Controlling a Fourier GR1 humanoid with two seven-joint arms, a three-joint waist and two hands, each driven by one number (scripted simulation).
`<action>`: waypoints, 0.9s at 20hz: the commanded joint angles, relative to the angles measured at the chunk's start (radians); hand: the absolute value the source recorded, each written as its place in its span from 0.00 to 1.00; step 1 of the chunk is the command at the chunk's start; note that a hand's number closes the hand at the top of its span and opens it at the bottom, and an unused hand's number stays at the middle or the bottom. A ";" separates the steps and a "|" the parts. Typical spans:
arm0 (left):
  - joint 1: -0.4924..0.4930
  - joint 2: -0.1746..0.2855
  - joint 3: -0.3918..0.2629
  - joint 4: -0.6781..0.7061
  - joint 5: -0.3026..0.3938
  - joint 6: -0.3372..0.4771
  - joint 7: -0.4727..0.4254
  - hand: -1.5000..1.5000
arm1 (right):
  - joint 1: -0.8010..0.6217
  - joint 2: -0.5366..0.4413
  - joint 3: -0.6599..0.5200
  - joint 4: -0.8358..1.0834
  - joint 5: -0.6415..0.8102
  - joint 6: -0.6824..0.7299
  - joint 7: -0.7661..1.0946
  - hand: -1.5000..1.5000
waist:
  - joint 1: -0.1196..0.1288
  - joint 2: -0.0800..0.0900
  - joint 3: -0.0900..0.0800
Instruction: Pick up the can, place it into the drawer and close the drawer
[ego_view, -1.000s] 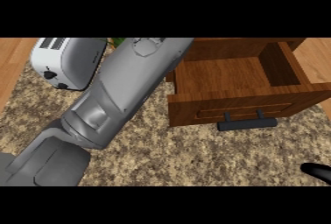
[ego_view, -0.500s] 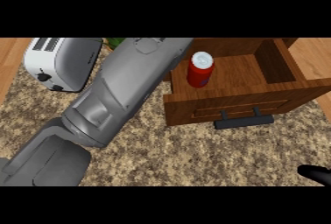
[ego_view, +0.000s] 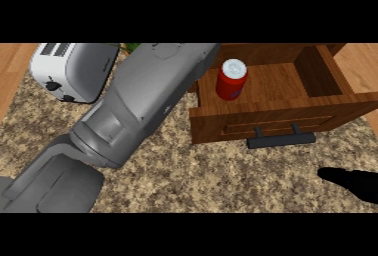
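The red cylindrical can with a white top (ego_view: 231, 80) stands upright inside the open brown wooden drawer (ego_view: 280, 119), towards 12 o'clock in the head view. Its long axis runs vertically, and the white top faces up at the camera. It sits at the drawer's 9 o'clock end, just beside the grey left forearm (ego_view: 140, 105). Whether can and forearm touch cannot be told.

The forearm crosses the view from 7 o'clock up to 12 o'clock and covers the drawer's 9 o'clock side. The left hand is cut off at the top edge, so its state cannot be seen. The drawer's far wall is cut off there too. Its front panel faces 6 o'clock and carries a dark bar handle (ego_view: 280, 139).

The black right hand (ego_view: 353, 183) shows at 4 o'clock over the speckled stone desk (ego_view: 221, 175), well apart from the drawer. It is partly cut off by the right edge, and whether it is open or closed cannot be told.

A white toaster (ego_view: 70, 70) stands at 10 o'clock, with the forearm just beyond its 3 o'clock side. A small green scrap (ego_view: 133, 47) at the toaster's 1 o'clock is too cut off to identify.
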 joint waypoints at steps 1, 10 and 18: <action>-0.009 0.000 0.016 0.008 0.040 -0.005 -0.010 0.00 | -0.038 -0.048 0.049 0.059 0.127 0.010 -0.066 0.00 | 0.008 0.001 0.000; 0.010 0.000 0.001 0.023 0.051 0.008 -0.077 0.00 | -0.118 -0.054 0.241 0.300 0.461 -0.083 -0.197 0.00 | 0.045 -0.003 0.000; -0.049 0.006 0.022 0.039 0.036 -0.031 -0.017 0.00 | -0.239 -0.037 0.314 0.651 0.683 -0.221 -0.260 0.00 | 0.088 -0.014 -0.001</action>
